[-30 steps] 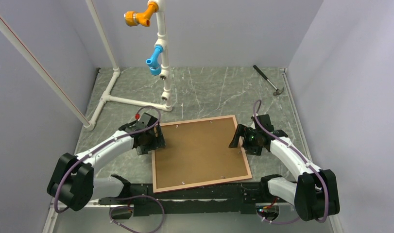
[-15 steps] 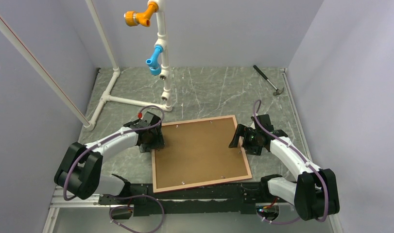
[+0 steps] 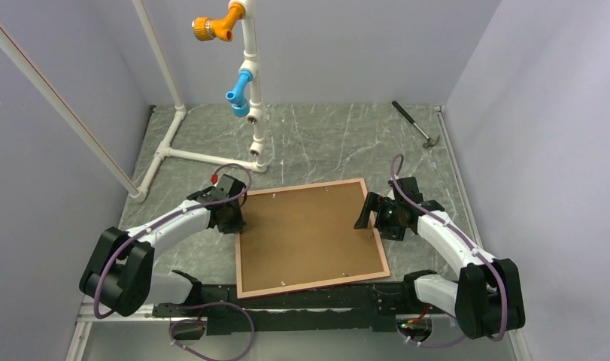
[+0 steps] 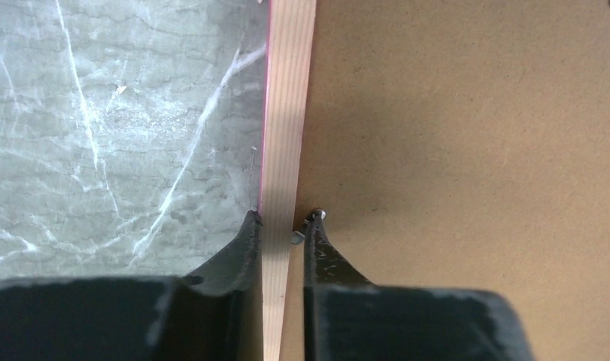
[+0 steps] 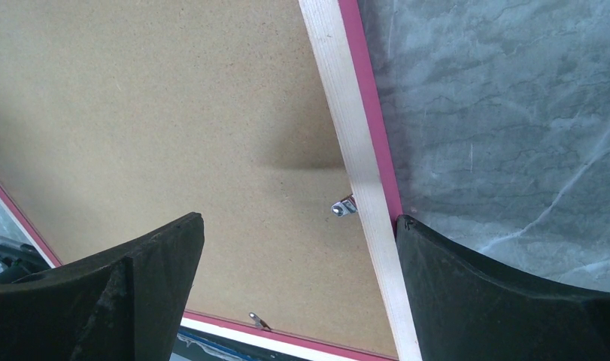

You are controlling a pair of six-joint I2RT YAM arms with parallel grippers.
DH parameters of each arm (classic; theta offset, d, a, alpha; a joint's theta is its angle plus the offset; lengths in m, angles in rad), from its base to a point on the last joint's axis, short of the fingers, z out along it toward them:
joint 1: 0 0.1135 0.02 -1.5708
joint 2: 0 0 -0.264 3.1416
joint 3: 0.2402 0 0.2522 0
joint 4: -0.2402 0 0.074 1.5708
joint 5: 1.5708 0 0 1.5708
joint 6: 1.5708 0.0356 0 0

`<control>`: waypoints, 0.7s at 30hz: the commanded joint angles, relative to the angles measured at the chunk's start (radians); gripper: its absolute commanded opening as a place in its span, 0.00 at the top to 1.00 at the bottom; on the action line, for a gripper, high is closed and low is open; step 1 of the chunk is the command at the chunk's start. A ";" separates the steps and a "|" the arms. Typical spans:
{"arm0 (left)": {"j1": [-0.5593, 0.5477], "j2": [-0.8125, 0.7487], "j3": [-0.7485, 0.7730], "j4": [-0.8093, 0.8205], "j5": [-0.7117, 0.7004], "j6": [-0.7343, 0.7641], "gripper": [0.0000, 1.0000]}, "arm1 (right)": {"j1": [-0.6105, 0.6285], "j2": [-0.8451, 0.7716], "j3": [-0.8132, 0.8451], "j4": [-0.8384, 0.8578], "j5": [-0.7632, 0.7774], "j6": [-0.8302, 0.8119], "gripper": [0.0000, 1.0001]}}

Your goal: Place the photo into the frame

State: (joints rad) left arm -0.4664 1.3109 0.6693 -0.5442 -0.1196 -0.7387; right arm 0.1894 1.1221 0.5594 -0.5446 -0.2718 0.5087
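1. Top view: the frame [image 3: 317,283] lies flat on the worktop [image 3: 324,143], pale back up, with a brown backing panel [image 3: 309,237] filling it. It sits between the two sets of jaws. The left jaws, at the end of the left arm [image 3: 174,222], are down on the frame's left rail near its far corner. The right jaws, on the right arm [image 3: 448,244], hang over the right rail, spread wide. A white pipe stand [image 3: 254,120] rises well beyond the left jaws. A hammer [image 3: 416,125] lies far beyond the right jaws, by the back wall.
2. Left wrist view: the left jaws are closed on the frame [image 4: 286,113]. Its pale rail runs straight out between the fingers [image 4: 238,252]. One fingertip is against the pink outer edge and the other is on the backing panel side. A small metal tab [image 4: 298,238] sits between the inner fingertip and the rail.
3. Right wrist view: the right jaws are wide open and hold nothing. The frame [image 5: 347,113] runs between them, with its pink edge just beside the outer fingertip. The inner finger hangs over the backing panel, well apart from the rail.
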 commanded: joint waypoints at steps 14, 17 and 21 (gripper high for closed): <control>-0.008 0.005 -0.009 0.015 0.010 0.043 1.00 | 0.007 0.002 0.023 0.037 -0.053 0.019 0.00; -0.007 0.000 0.005 -0.001 0.009 0.055 0.90 | 0.006 0.005 0.026 0.035 -0.055 0.019 0.00; -0.007 -0.038 -0.005 -0.009 0.025 0.048 0.40 | 0.006 0.000 0.032 0.032 -0.055 0.020 0.00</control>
State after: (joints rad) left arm -0.4644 1.2953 0.6594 -0.5369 -0.1104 -0.7059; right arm 0.1894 1.1259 0.5594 -0.5430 -0.2726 0.5091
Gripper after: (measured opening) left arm 0.494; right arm 0.994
